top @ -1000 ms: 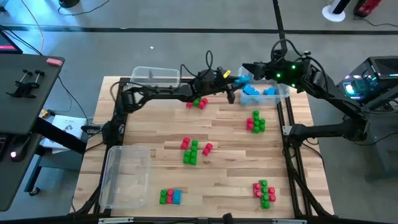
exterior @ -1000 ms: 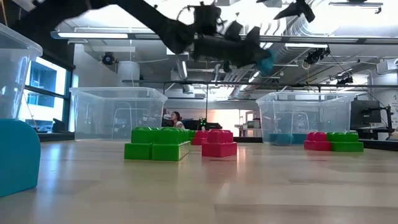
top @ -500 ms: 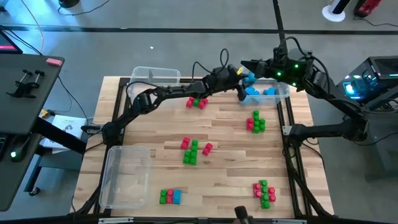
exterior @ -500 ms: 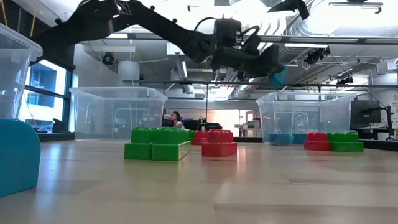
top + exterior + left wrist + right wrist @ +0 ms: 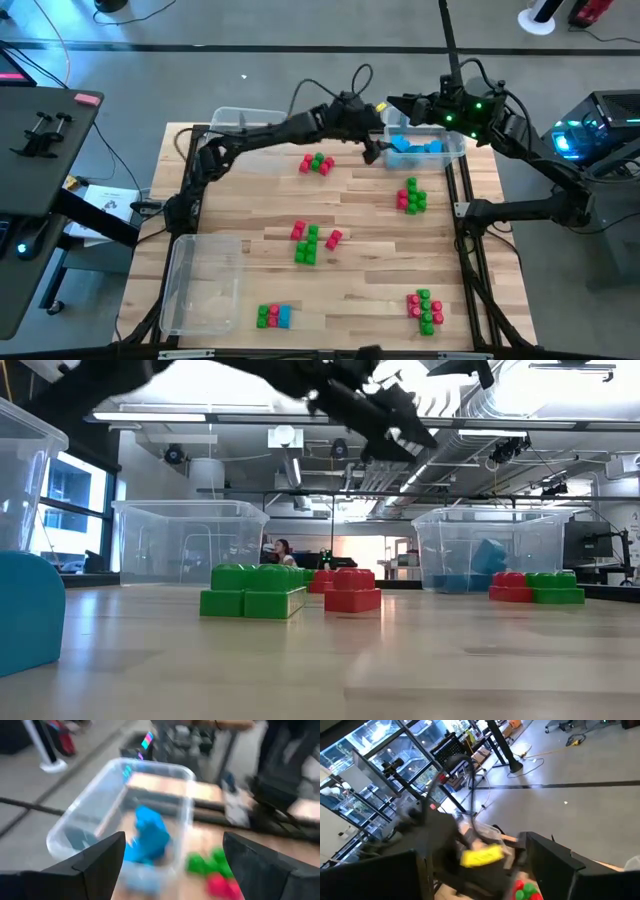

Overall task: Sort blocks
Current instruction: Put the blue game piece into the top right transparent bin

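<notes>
So blue blocks (image 5: 415, 148) are sitting in far bin (image 5: 455, 150), red/green clusters (image 5: 311, 243) waiting on table (image 5: 370, 220); L gripper (image 5: 167, 865) spread, empty; R gripper (image 5: 470, 872) spread, hovering nearby.

The left claw (image 5: 372, 150) now hangs empty and spread beside the clear bin (image 5: 455, 150); its blue block (image 5: 489, 556) lies inside.
</notes>
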### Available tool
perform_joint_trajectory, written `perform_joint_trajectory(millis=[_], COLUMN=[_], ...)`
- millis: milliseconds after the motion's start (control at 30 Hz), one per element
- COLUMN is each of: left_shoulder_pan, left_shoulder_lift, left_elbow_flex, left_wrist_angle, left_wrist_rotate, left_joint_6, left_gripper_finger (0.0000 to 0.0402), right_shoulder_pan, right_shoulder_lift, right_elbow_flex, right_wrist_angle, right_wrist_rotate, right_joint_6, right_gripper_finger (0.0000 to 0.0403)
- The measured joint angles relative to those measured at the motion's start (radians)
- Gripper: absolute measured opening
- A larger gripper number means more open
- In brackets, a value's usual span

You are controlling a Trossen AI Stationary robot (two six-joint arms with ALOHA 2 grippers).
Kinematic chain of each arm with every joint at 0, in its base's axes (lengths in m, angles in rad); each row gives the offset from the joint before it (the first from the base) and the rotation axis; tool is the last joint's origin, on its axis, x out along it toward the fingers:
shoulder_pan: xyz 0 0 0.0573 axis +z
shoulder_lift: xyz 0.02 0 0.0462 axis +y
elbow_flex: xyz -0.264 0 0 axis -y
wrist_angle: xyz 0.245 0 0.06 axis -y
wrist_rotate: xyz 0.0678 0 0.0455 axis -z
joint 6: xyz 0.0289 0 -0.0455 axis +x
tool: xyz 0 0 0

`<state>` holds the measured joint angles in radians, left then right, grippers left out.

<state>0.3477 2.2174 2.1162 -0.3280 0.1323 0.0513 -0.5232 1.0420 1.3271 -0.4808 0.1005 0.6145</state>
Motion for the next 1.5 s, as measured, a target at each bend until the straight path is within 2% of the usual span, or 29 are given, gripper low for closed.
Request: perform_joint_trajectory(millis=[200, 333, 433, 567, 767, 867, 933, 1067, 1300, 1400, 1500], left_shoulder_pan=[-0.015, -0.084, -0.155, -0.270, -0.447, -0.515, -0.541, -0.563, -0.564, -0.564, -0.565], left_shoulder_lift=[-0.204, -0.313, -0.404, -0.574, -0.879, -0.991, -1.048, -1.146, -1.311, -1.367, -1.413], left_elbow_flex=[-0.005, -0.008, -0.034, -0.231, -0.704, -0.905, -0.982, -1.011, -1.011, -1.011, -1.011], left_wrist_angle=[-0.432, -0.646, -0.703, -0.632, -0.339, -0.203, -0.153, -0.142, -0.120, -0.129, -0.172], left_wrist_rotate=[0.147, 0.145, 0.117, 0.027, -0.265, -0.381, -0.429, -0.496, -0.537, -0.537, -0.511], left_joint_6=[0.003, 0.012, 0.012, -0.080, -0.418, -0.580, -0.657, -0.659, -0.404, -0.334, -0.332], left_gripper_finger=[0.0309, 0.0304, 0.0302, 0.0301, 0.0300, 0.0300, 0.0300, 0.0300, 0.0300, 0.0300, 0.0300], right_shoulder_pan=[0.001, 0.002, 0.002, 0.002, 0.009, 0.064, 0.129, 0.307, 0.644, 0.738, 0.802], right_shoulder_lift=[0.000, 0.000, 0.000, 0.000, 0.000, 0.000, 0.002, 0.037, 0.251, 0.375, 0.492], right_elbow_flex=[0.000, 0.000, 0.000, 0.000, 0.000, 0.000, 0.000, 0.000, 0.000, 0.000, 0.000], right_wrist_angle=[0.010, -0.004, -0.011, -0.018, -0.058, -0.063, -0.063, -0.057, 0.077, 0.177, 0.268], right_wrist_rotate=[-0.009, -0.015, -0.020, -0.071, -0.205, -0.266, -0.275, -0.211, 0.049, 0.090, 0.089], right_joint_6=[-0.048, -0.075, -0.104, -0.152, -0.175, -0.169, -0.153, -0.070, 0.106, 0.205, 0.323], right_gripper_finger=[0.0200, 0.0200, 0.0200, 0.0200, 0.0200, 0.0200, 0.0200, 0.0200, 0.0199, 0.0199, 0.0199])
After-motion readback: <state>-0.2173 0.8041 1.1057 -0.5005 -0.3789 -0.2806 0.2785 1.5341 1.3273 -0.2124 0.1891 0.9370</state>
